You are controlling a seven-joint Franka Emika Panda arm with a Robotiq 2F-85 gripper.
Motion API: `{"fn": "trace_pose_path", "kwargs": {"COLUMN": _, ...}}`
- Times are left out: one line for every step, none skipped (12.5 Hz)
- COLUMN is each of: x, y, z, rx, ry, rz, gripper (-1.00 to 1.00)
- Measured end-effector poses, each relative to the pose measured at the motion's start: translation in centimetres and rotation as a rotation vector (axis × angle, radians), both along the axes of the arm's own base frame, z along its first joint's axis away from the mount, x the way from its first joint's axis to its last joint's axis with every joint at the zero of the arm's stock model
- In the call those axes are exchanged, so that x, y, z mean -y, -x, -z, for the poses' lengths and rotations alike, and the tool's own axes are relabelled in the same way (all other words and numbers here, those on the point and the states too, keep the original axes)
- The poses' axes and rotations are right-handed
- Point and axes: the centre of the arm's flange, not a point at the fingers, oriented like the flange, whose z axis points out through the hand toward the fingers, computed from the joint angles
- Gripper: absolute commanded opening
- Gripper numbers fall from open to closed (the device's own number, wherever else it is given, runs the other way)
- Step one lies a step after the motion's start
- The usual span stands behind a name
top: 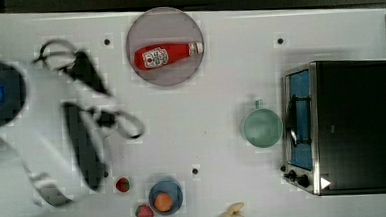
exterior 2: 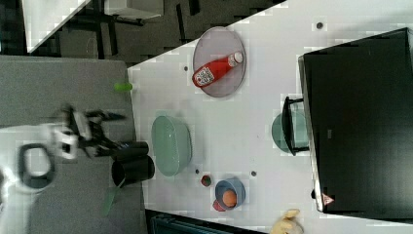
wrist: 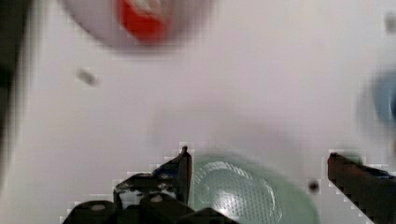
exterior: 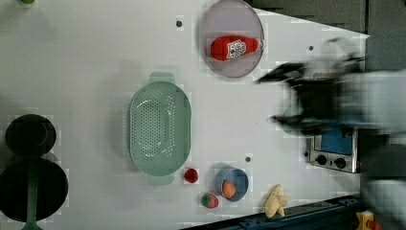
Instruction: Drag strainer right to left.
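Observation:
The strainer, a pale mint-green oval colander with rows of small holes and tab handles at both ends, rests flat on the white table. It also lies on the table in the right view. In the wrist view the strainer sits below and between my fingers. My gripper is open, its fingers spread wide and holding nothing. It hangs above the strainer without touching it. In the left view the blurred gripper appears to the strainer's right. In the top view my arm covers the table's left part.
A ketchup bottle lies on a grey plate. A round green cup stands beside the toaster oven. A blue bowl with an orange fruit, two strawberries and a toy banana sit along one edge. Black pots stand beyond the strainer.

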Motion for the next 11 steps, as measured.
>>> {"fn": "trace_pose_path", "kwargs": {"x": 5.2, "y": -0.2, "z": -4.6, "rx": 0.048, "ry": -0.026, "rz": -0.031, "gripper": 1.00}}
{"fn": "trace_pose_path", "kwargs": {"x": 10.8, "y": 0.3, "z": -8.5, "rx": 0.084, "ry": -0.053, "rz": -0.049, "gripper": 1.00}}
{"fn": "trace_pose_path", "kwargs": {"x": 16.6, "y": 1.0, "z": -11.6, "rx": 0.126, "ry": -0.058, "rz": -0.072, "gripper": 1.00}}
{"fn": "trace_pose_path", "kwargs": {"x": 22.2, "y": 2.0, "z": -13.7, "rx": 0.161, "ry": -0.032, "rz": -0.103, "gripper": 1.00}}
{"fn": "trace_pose_path", "kwargs": {"x": 27.4, "y": 3.3, "z": -14.7, "rx": 0.167, "ry": 0.005, "rz": -0.119, "gripper": 1.00}}
{"fn": "trace_pose_path", "kwargs": {"x": 32.0, "y": 4.5, "z": -14.9, "rx": 0.162, "ry": 0.037, "rz": -0.113, "gripper": 1.00}}
{"fn": "trace_pose_path", "kwargs": {"x": 35.4, "y": 5.3, "z": -14.1, "rx": 0.138, "ry": 0.033, "rz": -0.095, "gripper": 1.00}}
{"fn": "trace_pose_path", "kwargs": {"x": 37.7, "y": 5.9, "z": -12.7, "rx": 0.100, "ry": 0.048, "rz": -0.085, "gripper": 1.00}}
{"fn": "trace_pose_path", "kwargs": {"x": 38.5, "y": 5.8, "z": -11.3, "rx": 0.071, "ry": 0.067, "rz": -0.098, "gripper": 1.00}}
{"fn": "trace_pose_path", "kwargs": {"x": 38.0, "y": 5.4, "z": -10.0, "rx": 0.050, "ry": 0.077, "rz": -0.136, "gripper": 1.00}}
{"fn": "trace_pose_path", "kwargs": {"x": 36.3, "y": 4.8, "z": -8.8, "rx": 0.028, "ry": 0.067, "rz": -0.178, "gripper": 1.00}}
